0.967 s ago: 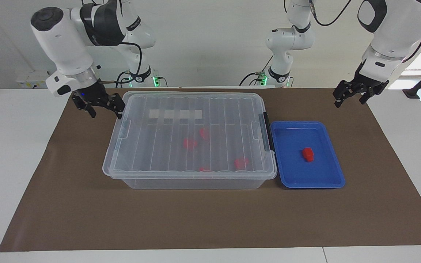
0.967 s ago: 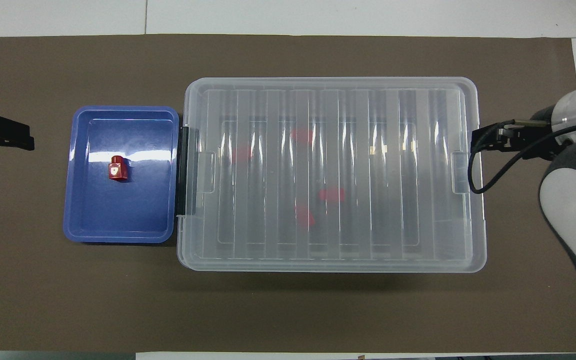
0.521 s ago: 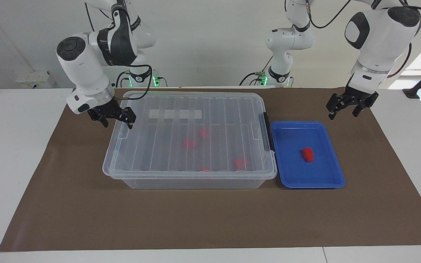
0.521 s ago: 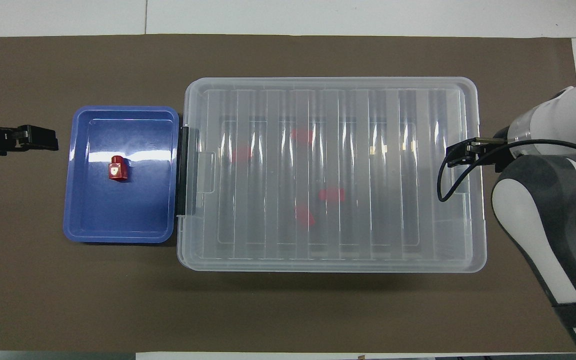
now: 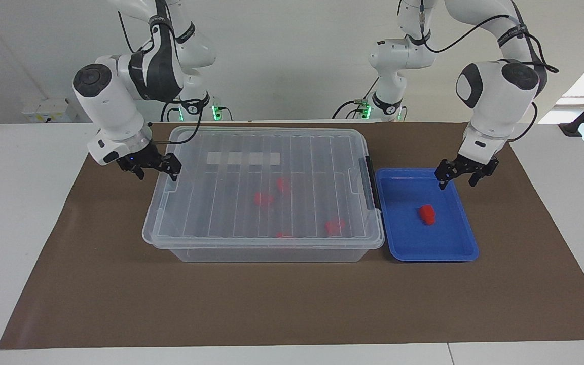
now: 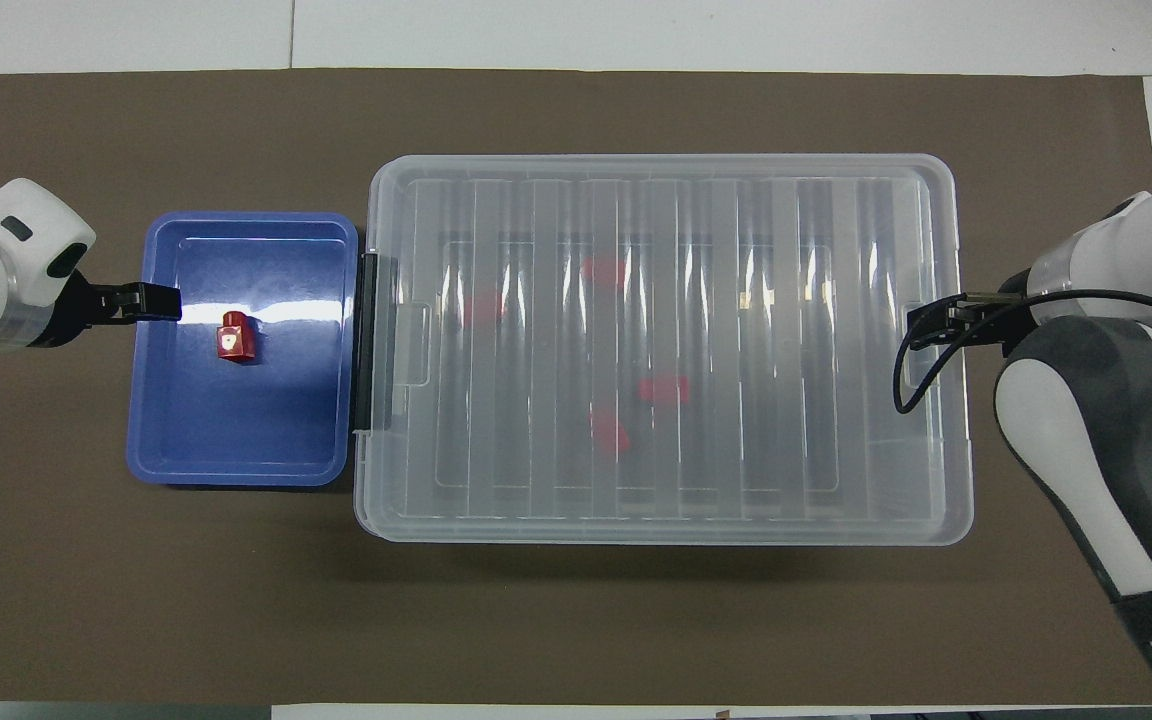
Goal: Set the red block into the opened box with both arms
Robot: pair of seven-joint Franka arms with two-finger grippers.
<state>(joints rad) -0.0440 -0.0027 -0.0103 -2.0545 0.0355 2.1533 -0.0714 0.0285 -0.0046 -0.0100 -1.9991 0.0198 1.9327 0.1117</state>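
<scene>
Both claws had dropped lower and moved inward from where they hung a moment earlier. My left claw (image 5: pixel 457 174) hovered with fingers apart over the blue tray's (image 5: pixel 467 248) outer left edge, short of the red block (image 5: pixel 427 214) lying in the tray, toward the left arm's end of the tabletop (image 5: pixel 292 299). My right claw (image 5: pixel 152 166), also apart and holding nothing, sat at the box's (image 5: pixel 261 248) end toward the right arm, just beside its handle. I judged the lid (image 5: pixel 231 203) still closed, with look-alike red blocks (image 5: pixel 263 198) under it. If the right claw slipped off the lid's edge, the box would stay shut and the block would land on top.
</scene>
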